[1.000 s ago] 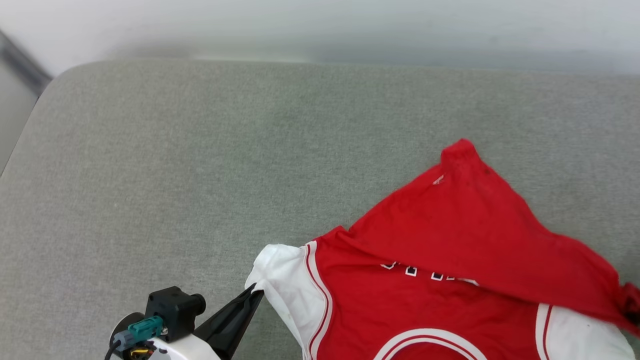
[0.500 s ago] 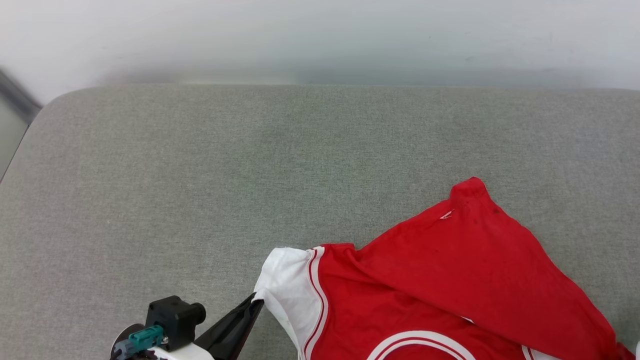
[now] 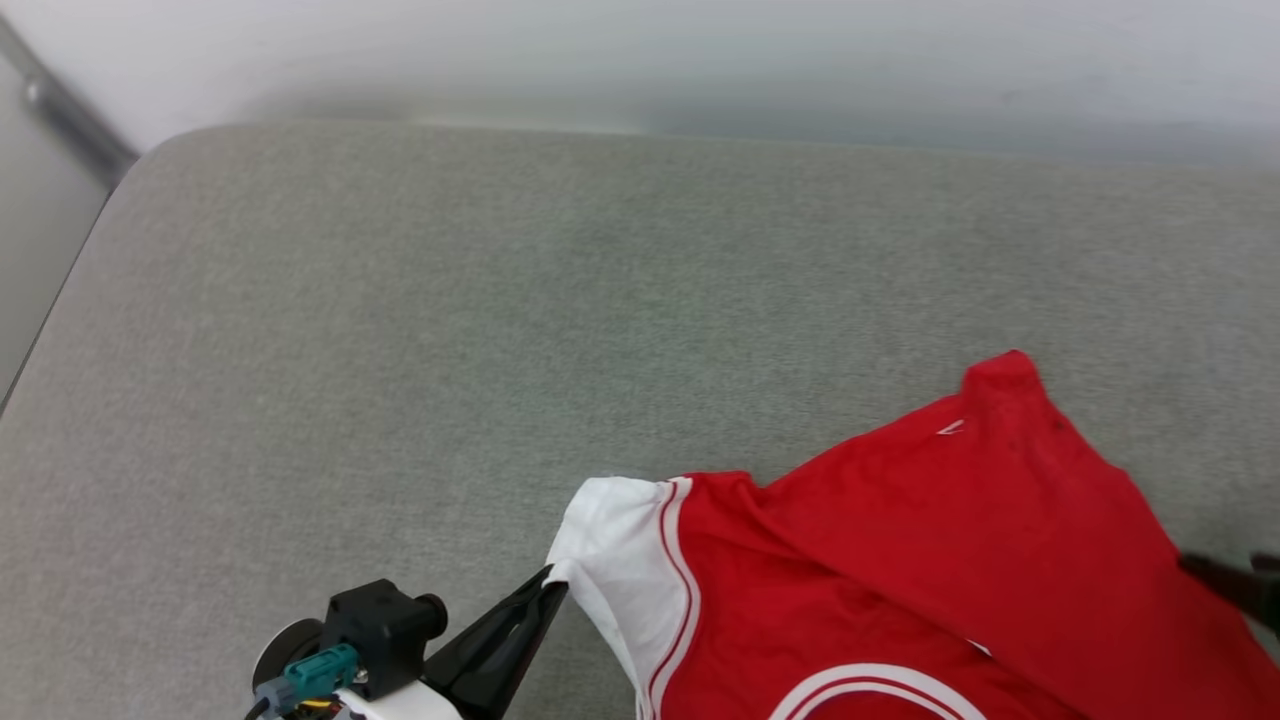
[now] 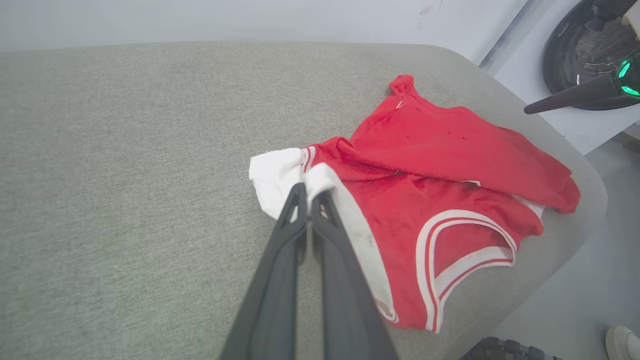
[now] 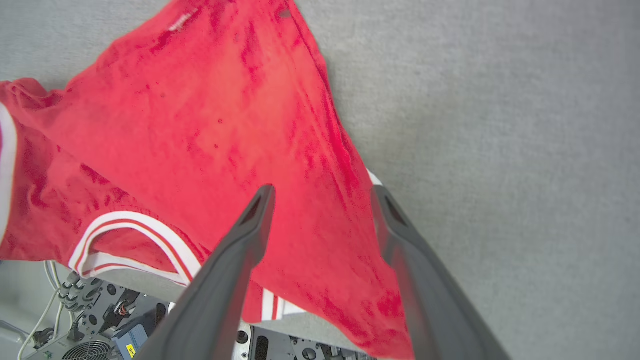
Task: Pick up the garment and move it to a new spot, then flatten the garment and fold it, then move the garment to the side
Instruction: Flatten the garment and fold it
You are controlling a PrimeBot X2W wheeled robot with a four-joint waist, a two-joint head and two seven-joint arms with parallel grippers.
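Grey cushion [image 3: 400, 350], garment [image 3: 900, 560] near its right edge. Left gripper [image 4: 309, 192] pinched on white sleeve [image 4: 272, 175]; right gripper [image 5: 322, 197] spread wide over red fabric, holding nothing.

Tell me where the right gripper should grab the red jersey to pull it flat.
Probably the outer edge of the folded-over red flap, coming from the robot's right over the cushion. The garment lies doubled there, that edge sits by the open right gripper, and the left gripper pinches the white sleeve on the opposite side, so both could pull apart.
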